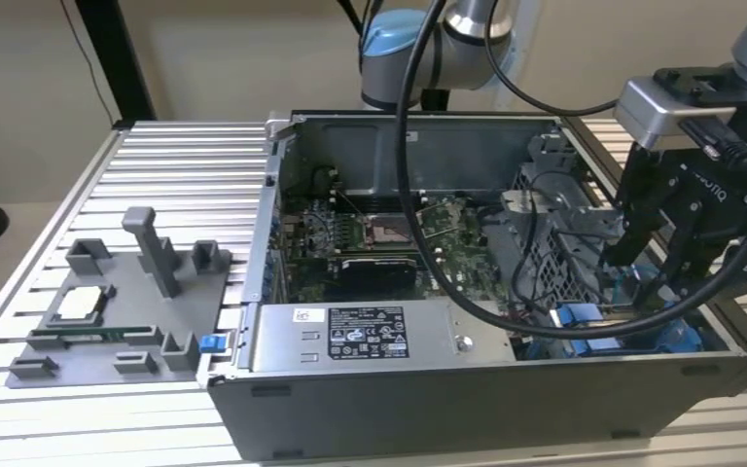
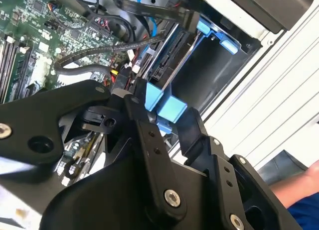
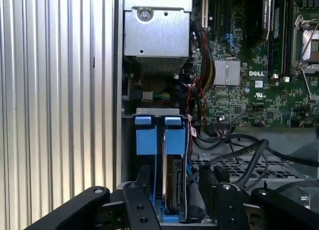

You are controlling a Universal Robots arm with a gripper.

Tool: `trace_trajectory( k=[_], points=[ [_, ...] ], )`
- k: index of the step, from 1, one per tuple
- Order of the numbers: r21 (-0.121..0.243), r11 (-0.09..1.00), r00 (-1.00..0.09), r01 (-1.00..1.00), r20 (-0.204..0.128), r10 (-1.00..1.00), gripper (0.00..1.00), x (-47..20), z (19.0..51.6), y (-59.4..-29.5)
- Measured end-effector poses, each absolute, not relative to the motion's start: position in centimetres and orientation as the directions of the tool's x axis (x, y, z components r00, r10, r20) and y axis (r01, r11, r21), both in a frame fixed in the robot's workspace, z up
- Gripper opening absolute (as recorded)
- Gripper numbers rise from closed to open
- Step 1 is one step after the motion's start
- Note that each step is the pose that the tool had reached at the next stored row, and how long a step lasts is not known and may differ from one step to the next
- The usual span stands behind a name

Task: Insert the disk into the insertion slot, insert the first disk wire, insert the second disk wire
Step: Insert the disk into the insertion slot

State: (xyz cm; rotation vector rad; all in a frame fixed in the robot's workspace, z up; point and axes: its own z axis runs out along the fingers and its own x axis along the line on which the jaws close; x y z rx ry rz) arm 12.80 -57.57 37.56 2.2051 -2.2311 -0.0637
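The disk [image 3: 174,190] stands on edge inside the insertion slot [image 3: 157,111], not pinched by the open black tool [image 3: 175,179]. Flat silver-grey metal slab; glossy blue plastic rails [image 3: 143,136]; ribbed aluminium bench [image 3: 55,90] alongside.

We see a black claw [image 2: 167,110]. The disk [image 3: 175,138] has bright blue carrier tabs and a silver-grey, dark-streaked edge. The insertion slot [image 2: 219,75] is dull grey with bright blue rails. The motherboard [image 3: 249,90] is green, and the power-supply box [image 1: 373,341] is grey with a black-and-white label. The surface [image 1: 179,165] is silver and ribbed in long stripes. The cables [image 1: 407,146] are black.
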Motion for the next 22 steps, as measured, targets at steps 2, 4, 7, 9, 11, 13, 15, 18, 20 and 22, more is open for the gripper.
trace_trajectory(
  k=[2, 4, 7, 9, 11, 13, 15, 18, 20, 22],
  points=[
    [0.032, 0.011, -0.012, -0.999, -0.026, -1.000, 1.00, 12.8, 37.6, -57.6],
    [0.032, 0.011, -0.012, -0.999, -0.026, -1.000, 1.00, 12.8, 37.7, -57.6],
    [0.032, 0.011, -0.012, -0.999, -0.026, -1.000, 1.00, 12.8, 37.9, -57.6],
    [0.032, 0.011, -0.012, -0.999, -0.025, -1.000, 1.00, 12.8, 38.1, -57.6],
    [0.032, 0.011, -0.012, -0.999, -0.025, -1.000, 1.00, 12.8, 38.4, -57.6],
    [0.032, 0.011, -0.012, -0.999, -0.026, -1.000, 1.00, 12.8, 38.8, -57.6],
    [0.032, 0.011, -0.012, -0.999, -0.026, -1.000, 1.00, 12.8, 39.2, -57.6],
    [0.032, 0.011, -0.012, -0.999, -0.025, -1.000, 1.00, 12.8, 40.0, -57.6],
    [0.032, 0.011, -0.012, -0.999, -0.026, -1.000, 1.00, 12.8, 40.5, -57.6],
    [0.032, 0.011, -0.012, -0.999, -0.025, -1.000, 1.00, 12.8, 41.0, -57.6]
  ],
)
